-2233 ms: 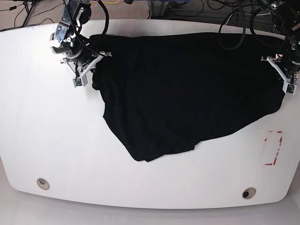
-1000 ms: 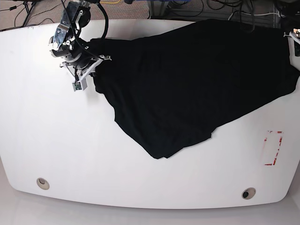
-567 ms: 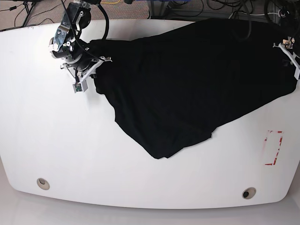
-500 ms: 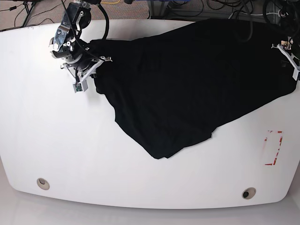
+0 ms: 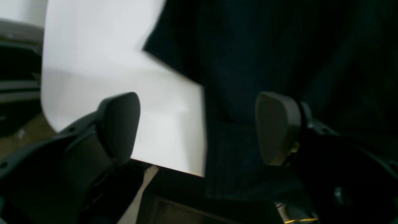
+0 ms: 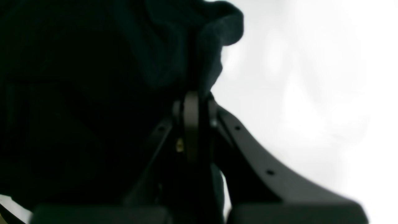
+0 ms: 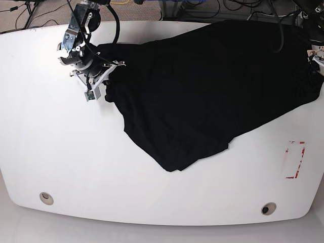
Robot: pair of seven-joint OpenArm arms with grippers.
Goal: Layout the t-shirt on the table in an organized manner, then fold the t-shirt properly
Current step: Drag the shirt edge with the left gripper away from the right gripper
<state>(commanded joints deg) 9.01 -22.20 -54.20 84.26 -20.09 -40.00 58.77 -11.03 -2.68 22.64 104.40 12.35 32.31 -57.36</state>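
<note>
The black t-shirt (image 7: 202, 91) lies spread across the back half of the white table (image 7: 61, 152), with one corner hanging toward the front at mid-table. My right gripper (image 7: 103, 77) is at the shirt's left edge. In the right wrist view that gripper (image 6: 191, 102) is shut on a bunched fold of the t-shirt (image 6: 199, 46). My left gripper (image 7: 319, 58) is at the frame's right edge, over the shirt's right end. In the left wrist view this gripper (image 5: 199, 124) is open, its fingers (image 5: 119, 124) wide apart above the t-shirt's edge (image 5: 279, 46) and bare table (image 5: 93, 62).
A red tape rectangle (image 7: 295, 160) marks the table's right side. Two grommet holes (image 7: 46, 198) (image 7: 268, 208) sit near the front edge. Cables (image 7: 238, 7) run behind the table. In the left wrist view the cloth drapes over the table's edge (image 5: 174, 169).
The left arm has moved further toward the right edge of the base view. The right arm with the shirt's left edge has shifted slightly right. The shirt's shape is otherwise unchanged.
</note>
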